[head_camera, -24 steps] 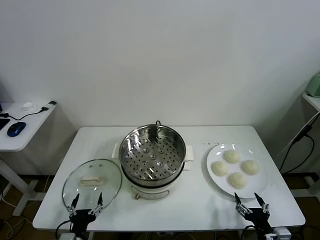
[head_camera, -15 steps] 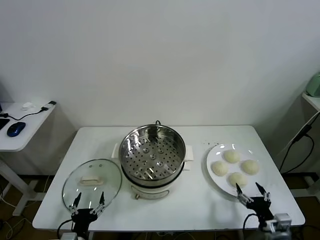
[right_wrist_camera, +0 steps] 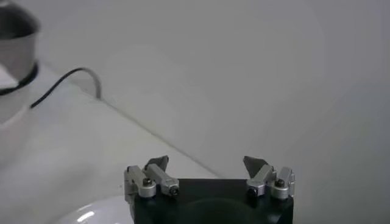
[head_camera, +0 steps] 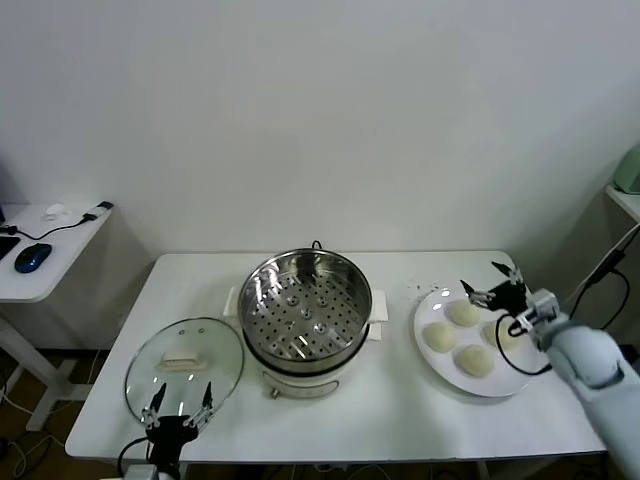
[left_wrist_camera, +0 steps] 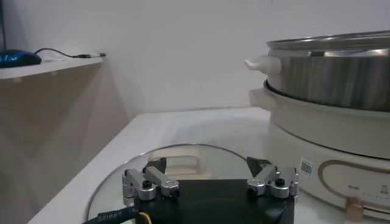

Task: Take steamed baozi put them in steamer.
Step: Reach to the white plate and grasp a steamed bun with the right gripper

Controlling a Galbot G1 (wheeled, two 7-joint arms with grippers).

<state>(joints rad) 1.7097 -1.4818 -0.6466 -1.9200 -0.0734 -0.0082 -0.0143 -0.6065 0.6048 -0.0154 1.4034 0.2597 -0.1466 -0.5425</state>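
The steamer (head_camera: 305, 310), a shiny steel pot with an empty perforated tray on a white base, stands mid-table; it also shows in the left wrist view (left_wrist_camera: 329, 115). Several cream-white baozi lie on a white plate (head_camera: 428, 308) to its right: one at the back (head_camera: 463, 313), one on the left (head_camera: 439, 337), one in front (head_camera: 476, 360); another (head_camera: 503, 336) is partly behind my arm. My right gripper (head_camera: 492, 285) (right_wrist_camera: 206, 163) is open and empty, held above the plate's far edge. My left gripper (head_camera: 180, 402) (left_wrist_camera: 206, 165) is open and empty, low at the table's front left.
A round glass lid (head_camera: 184, 365) (left_wrist_camera: 177, 159) with a cream handle lies flat left of the steamer, just beyond my left gripper. A cable (right_wrist_camera: 67, 82) runs behind the steamer. A side table with a mouse (head_camera: 32, 257) stands far left.
My right arm has risen from the table's front edge and swung over the plate to its far side. The left gripper has barely moved. The baozi have not moved.
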